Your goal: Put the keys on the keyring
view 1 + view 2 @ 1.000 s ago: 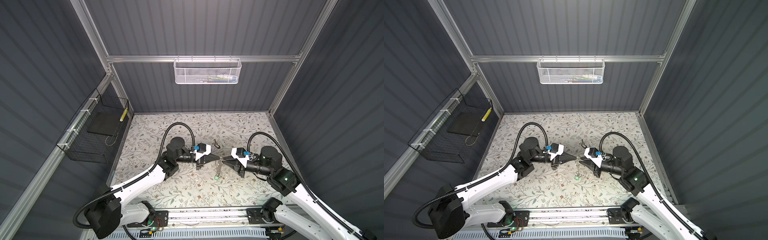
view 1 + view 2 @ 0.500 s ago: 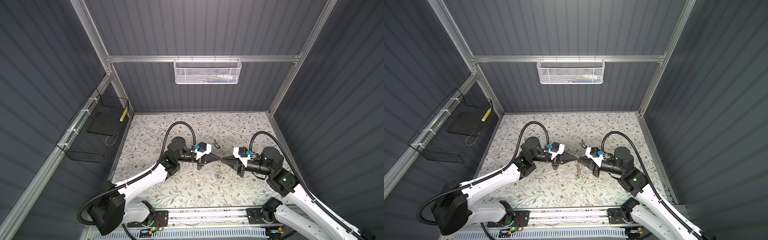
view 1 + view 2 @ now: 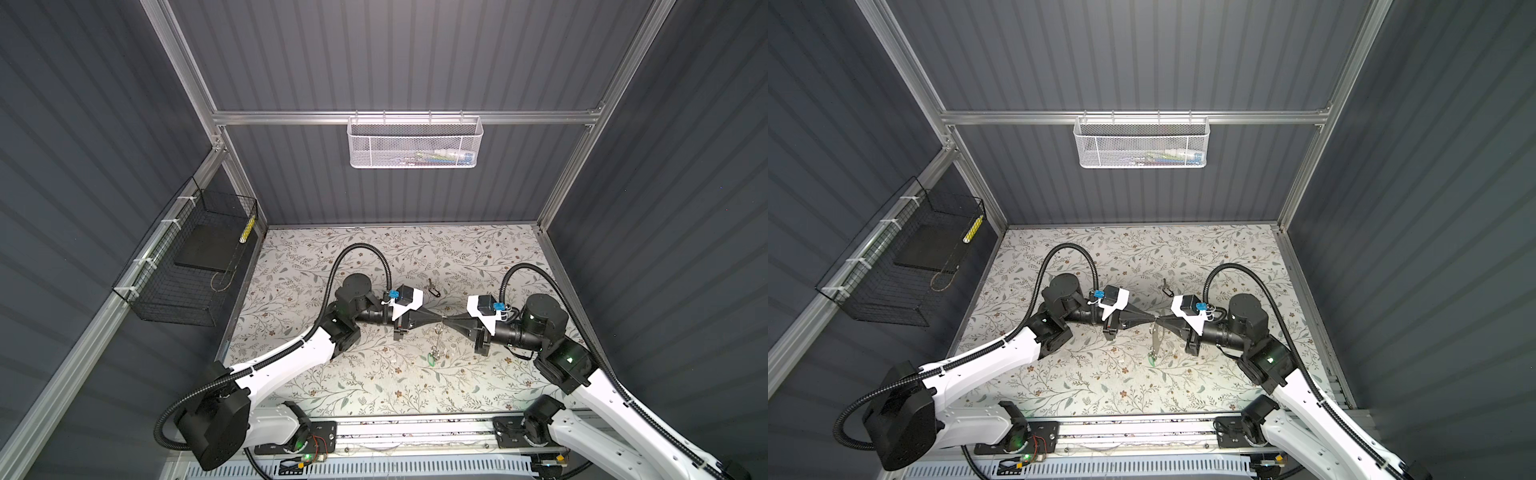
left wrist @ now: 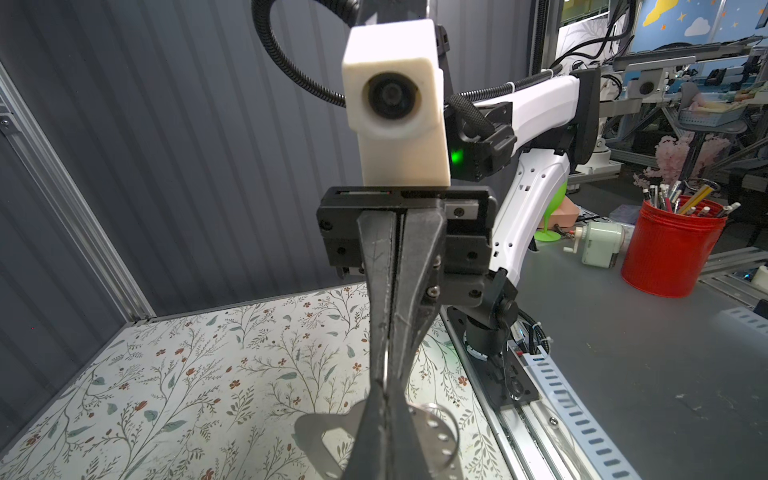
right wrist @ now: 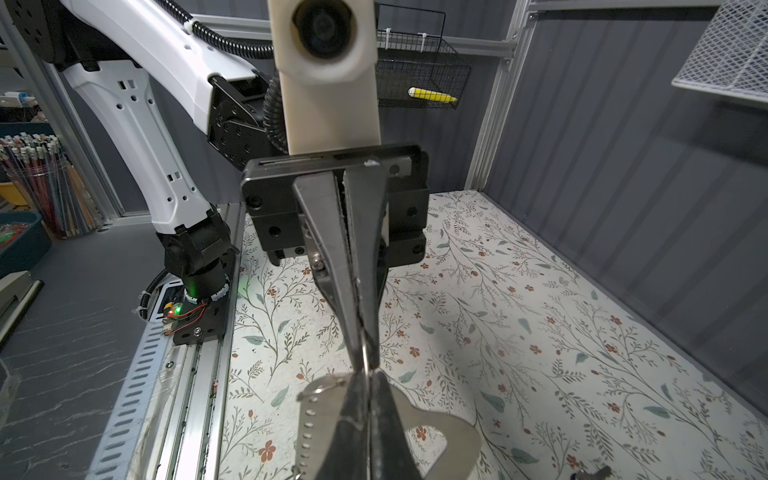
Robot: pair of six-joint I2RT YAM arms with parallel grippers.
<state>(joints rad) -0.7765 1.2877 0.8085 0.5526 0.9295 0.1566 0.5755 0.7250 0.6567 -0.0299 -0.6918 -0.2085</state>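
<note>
I've got the left gripper [image 3: 436, 319] and right gripper [image 3: 451, 319] tip to tip at frame centre, both jaws clenched on the keyring [image 5: 365, 353] wire, I judge to brace it for threading. A flat metal piece [image 3: 1156, 337] and the green tag [image 3: 431, 360] dangle below. A spare key [image 3: 432, 286] lies on the tabletop [image 3: 374, 386] just above.

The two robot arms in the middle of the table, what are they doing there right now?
The left gripper and the right gripper meet tip to tip above the floral table, both shut on the thin keyring. A flat metal piece and the green tag hang from it. One key lies on the table farther back, not yet on the ring.
</note>
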